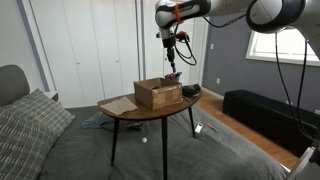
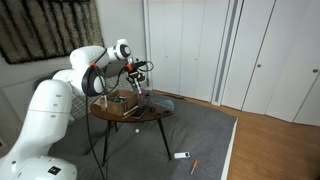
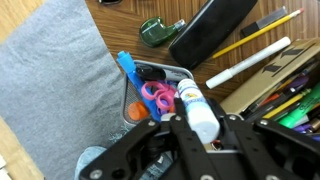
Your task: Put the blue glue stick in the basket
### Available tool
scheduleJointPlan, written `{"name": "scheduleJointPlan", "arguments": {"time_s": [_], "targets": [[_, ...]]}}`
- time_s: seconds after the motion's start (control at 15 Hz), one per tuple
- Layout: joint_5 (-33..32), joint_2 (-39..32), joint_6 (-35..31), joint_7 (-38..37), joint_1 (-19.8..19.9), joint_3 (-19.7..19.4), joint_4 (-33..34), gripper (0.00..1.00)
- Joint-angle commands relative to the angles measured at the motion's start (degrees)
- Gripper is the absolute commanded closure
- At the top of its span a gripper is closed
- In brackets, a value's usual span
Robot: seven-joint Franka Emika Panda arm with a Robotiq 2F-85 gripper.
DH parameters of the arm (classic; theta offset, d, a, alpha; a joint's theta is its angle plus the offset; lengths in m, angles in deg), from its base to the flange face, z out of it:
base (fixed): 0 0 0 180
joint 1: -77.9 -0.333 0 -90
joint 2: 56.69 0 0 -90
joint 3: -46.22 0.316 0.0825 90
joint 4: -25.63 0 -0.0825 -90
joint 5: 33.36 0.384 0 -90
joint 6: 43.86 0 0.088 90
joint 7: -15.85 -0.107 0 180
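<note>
In the wrist view the gripper (image 3: 203,130) comes in from the bottom edge with its fingers closed narrow on the glue stick (image 3: 196,106), a white tube with a blue end pointing away from the camera. The stick is held in the air, so it is not in the basket. Right below it is a small metal tin (image 3: 127,96) holding pink scissors (image 3: 158,97), a blue stick-like item (image 3: 128,68) and something orange (image 3: 138,112). To the right lies a cardboard-coloured edge (image 3: 262,82) with coloured pens behind it; I cannot tell for sure that this is the basket's wall. Beyond the tin, on the wooden table (image 3: 110,30), are a white marker (image 3: 250,62), a yellow pencil (image 3: 255,35), a black case (image 3: 210,30) and a green tape dispenser (image 3: 155,30). Grey carpet (image 3: 50,90) fills the left of that view. In an exterior view the gripper (image 1: 173,68) hangs beside the basket (image 1: 158,95), clear of its rim. The basket stands in the middle of the table (image 1: 150,113), with a flat tan sheet (image 1: 118,104) just beside it and the case (image 1: 190,91) on the other side. In an exterior view the gripper (image 2: 137,82) is over the table (image 2: 150,112), and the stick is too small to make out.
</note>
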Motion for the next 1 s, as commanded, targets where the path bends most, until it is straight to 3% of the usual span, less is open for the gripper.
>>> {"name": "scheduleJointPlan", "arguments": {"time_s": [0.0, 0.93], "targets": [[0.5, -1.0, 1.3, -2.7, 0.0, -0.4, 1.2, 0.93], [0.0, -2.5, -2.8, -7.6, 0.4, -0.9, 0.3, 0.93]]}}
